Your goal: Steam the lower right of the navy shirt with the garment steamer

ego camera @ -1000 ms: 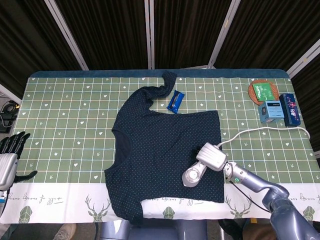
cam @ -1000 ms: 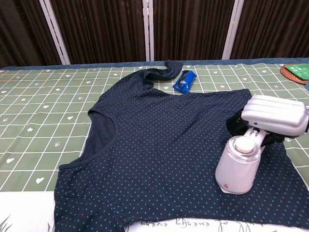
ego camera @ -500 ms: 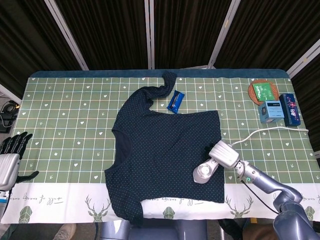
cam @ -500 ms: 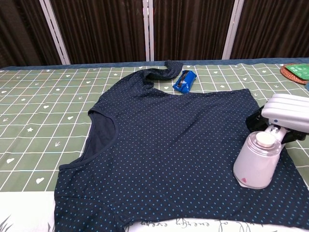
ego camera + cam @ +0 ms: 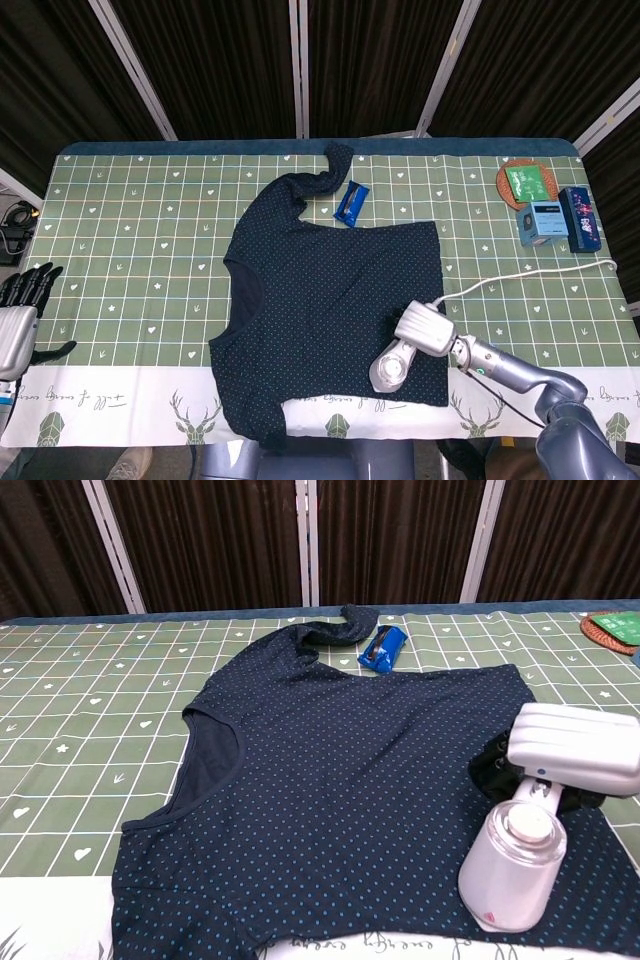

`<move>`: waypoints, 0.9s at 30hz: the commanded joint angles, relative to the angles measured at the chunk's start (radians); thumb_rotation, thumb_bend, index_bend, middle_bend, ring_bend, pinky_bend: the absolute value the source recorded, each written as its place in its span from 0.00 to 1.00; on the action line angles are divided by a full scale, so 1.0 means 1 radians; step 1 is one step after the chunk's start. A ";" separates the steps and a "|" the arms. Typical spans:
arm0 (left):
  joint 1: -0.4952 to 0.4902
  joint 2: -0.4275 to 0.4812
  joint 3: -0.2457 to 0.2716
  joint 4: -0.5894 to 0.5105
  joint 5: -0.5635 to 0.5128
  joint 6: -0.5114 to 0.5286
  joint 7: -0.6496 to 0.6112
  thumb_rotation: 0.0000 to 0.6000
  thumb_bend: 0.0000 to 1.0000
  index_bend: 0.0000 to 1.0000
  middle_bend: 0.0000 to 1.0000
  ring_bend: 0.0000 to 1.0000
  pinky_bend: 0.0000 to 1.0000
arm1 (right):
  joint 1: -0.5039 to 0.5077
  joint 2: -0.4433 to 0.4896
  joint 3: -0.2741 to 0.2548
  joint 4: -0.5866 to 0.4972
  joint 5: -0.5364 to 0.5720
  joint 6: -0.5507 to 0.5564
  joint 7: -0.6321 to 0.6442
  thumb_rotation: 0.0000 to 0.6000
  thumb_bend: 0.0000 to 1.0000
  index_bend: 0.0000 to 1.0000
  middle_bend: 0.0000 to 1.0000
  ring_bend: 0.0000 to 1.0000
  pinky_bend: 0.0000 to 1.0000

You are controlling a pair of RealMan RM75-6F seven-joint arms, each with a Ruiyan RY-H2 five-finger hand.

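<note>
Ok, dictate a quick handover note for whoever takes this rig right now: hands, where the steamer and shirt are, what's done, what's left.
Right hand: in plain view, holding the garment steamer, head down on the cloth.
Left hand: open, holding nothing, off the table's left edge.
Navy shirt: spread flat on the green checked tablecloth; steamer on its lower right, near the hem. Cord trails toward the right edge.
Done: steamer is in hand and on the target area.
Left: whether enough passes are done cannot be told; finish steaming, then set the steamer down.
</note>
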 commanded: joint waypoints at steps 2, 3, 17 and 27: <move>0.001 0.000 0.000 0.000 0.001 0.002 0.000 1.00 0.00 0.00 0.00 0.00 0.00 | 0.015 -0.002 -0.022 -0.036 -0.026 0.034 -0.031 1.00 0.77 0.74 0.60 0.63 0.88; 0.001 0.000 0.000 -0.001 0.001 0.002 0.000 1.00 0.00 0.00 0.00 0.00 0.00 | 0.018 -0.002 -0.024 -0.043 -0.030 0.039 -0.038 1.00 0.77 0.74 0.60 0.63 0.88; 0.000 0.001 0.000 0.000 0.000 0.002 -0.001 1.00 0.00 0.00 0.00 0.00 0.00 | -0.002 0.011 0.013 -0.022 0.025 0.021 -0.057 1.00 0.76 0.75 0.61 0.63 0.88; -0.003 -0.005 0.004 0.001 -0.004 -0.008 0.007 1.00 0.00 0.00 0.00 0.00 0.00 | -0.028 0.012 0.064 0.068 0.097 -0.045 -0.034 1.00 0.76 0.75 0.61 0.63 0.88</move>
